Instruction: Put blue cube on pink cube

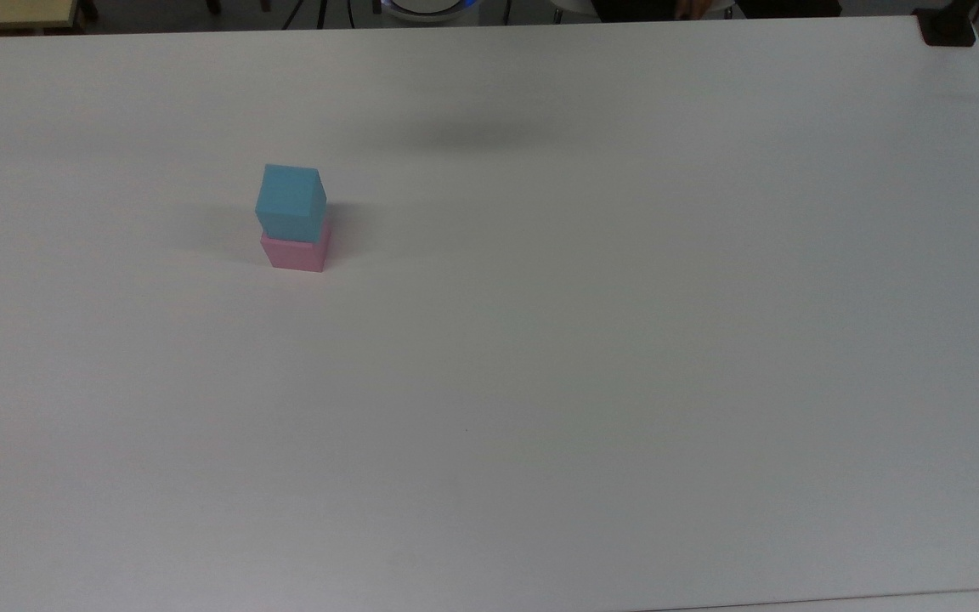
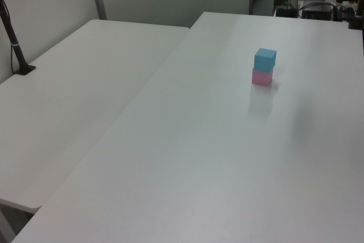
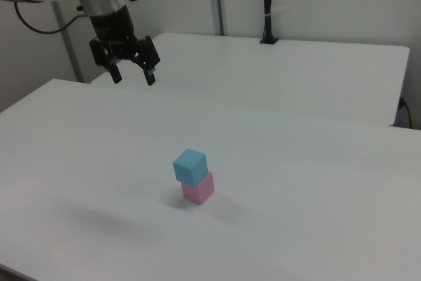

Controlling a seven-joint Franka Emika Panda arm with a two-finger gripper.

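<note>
Blue cube [image 3: 191, 165] atop pink cube [image 3: 199, 188], end effector [image 3: 133, 76] well apart, raised, fingers spread, prob. empty

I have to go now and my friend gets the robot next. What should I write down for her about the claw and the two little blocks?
Gripper: open, holding nothing, raised high above the white table, well away from the blocks, toward the right view's upper left.
Blocks: the small sky-blue cube sits on top of the small pastel pink cube, a bit offset and turned, but resting flat; the pink one is on the table.
Done: blue is stacked on pink and let go.
Left: nothing that shows; just leave the stack alone.
</note>
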